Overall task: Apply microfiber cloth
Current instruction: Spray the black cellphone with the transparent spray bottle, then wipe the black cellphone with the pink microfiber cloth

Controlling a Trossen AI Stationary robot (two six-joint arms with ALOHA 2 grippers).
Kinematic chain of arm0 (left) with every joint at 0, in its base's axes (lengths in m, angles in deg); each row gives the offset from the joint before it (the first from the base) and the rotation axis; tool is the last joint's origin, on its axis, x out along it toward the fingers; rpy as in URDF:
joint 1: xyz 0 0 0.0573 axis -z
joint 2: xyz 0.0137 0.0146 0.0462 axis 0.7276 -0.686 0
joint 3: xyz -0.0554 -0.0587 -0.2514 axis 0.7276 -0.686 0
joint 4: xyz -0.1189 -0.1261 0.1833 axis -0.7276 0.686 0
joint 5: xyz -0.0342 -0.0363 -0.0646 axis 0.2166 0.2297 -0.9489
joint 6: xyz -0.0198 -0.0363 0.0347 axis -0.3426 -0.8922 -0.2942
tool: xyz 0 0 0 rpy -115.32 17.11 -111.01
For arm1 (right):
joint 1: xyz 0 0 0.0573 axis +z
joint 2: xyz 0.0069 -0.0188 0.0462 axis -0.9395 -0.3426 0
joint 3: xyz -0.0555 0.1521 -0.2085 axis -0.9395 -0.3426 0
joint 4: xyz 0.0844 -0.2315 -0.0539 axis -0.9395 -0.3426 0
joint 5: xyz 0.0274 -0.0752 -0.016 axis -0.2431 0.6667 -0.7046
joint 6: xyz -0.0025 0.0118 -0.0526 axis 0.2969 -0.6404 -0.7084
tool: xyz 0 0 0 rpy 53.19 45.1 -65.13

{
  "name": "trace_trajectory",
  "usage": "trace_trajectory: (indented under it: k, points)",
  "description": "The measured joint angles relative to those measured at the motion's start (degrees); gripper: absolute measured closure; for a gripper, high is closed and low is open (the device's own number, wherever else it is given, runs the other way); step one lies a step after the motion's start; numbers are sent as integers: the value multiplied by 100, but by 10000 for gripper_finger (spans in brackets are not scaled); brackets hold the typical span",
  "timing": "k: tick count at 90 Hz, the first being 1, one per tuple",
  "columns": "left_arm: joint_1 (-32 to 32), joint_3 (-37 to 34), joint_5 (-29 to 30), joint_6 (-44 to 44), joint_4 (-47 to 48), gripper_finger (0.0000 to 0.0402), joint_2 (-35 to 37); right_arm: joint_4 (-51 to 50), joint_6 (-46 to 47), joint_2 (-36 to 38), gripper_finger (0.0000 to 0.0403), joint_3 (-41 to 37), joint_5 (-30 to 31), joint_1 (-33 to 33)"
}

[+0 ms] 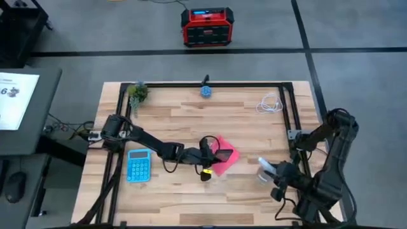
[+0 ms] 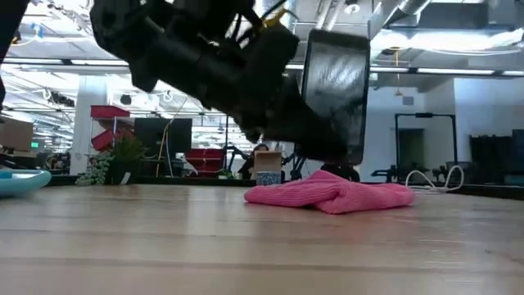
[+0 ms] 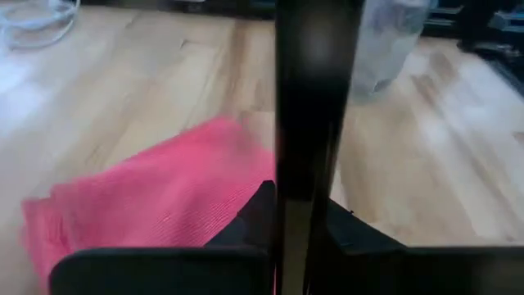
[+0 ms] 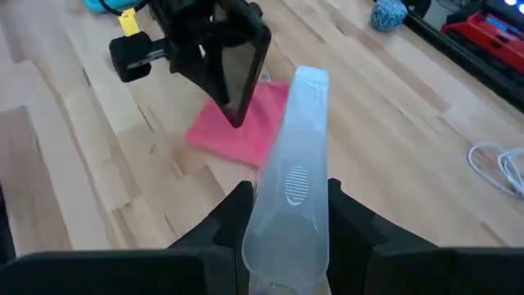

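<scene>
from above, we are seeing the left gripper (image 1: pixel 213 152) reaching to the middle of the wooden table (image 1: pixel 191 121), gripping a black phone (image 1: pixel 220 152) over the microfiber cloth (image 1: pixel 225 159), which is lying crumpled at the table's centre. a light-blue calculator (image 1: pixel 138 165) is lying near the left edge. the right gripper (image 1: pixel 270 170) is waiting toward the right front, clamped on a clear bottle (image 1: pixel 263 168).

at table level, we are watching the phone (image 2: pixel 334 92) hanging upright just above the pink cloth (image 2: pixel 332 192).

through the left wrist camera, the phone (image 3: pixel 309 123) is standing edge-on between the fingers (image 3: pixel 254 221), the cloth (image 3: pixel 155 197) lying beneath it.

through the right wrist camera, the fingers (image 4: pixel 225 217) are pinching the bottle (image 4: pixel 291 188), and beyond it the phone (image 4: pixel 237 70) is hovering over the cloth (image 4: pixel 246 123).
</scene>
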State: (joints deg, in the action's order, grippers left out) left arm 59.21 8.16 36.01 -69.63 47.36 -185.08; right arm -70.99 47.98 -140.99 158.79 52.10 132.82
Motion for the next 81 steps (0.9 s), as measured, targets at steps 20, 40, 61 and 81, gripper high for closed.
trace_trajectory:
  k: [20, 40, 61, 81]
  points:
    - [-60, 6, -146, -132, 17, 388, -46, 40, -49, -11, 217, 27, -516, 213]
    - [-60, 6, -149, -159, 104, 389, -44, 19, -413, 180, 180, 473, -694, 155]
    - [-102, 6, -146, -215, 406, 389, -47, 9, -1106, 223, 200, 1073, -741, -89]
    - [-355, -33, -151, -337, 582, 389, -143, 407, -2571, 231, 216, 1913, -737, -773]
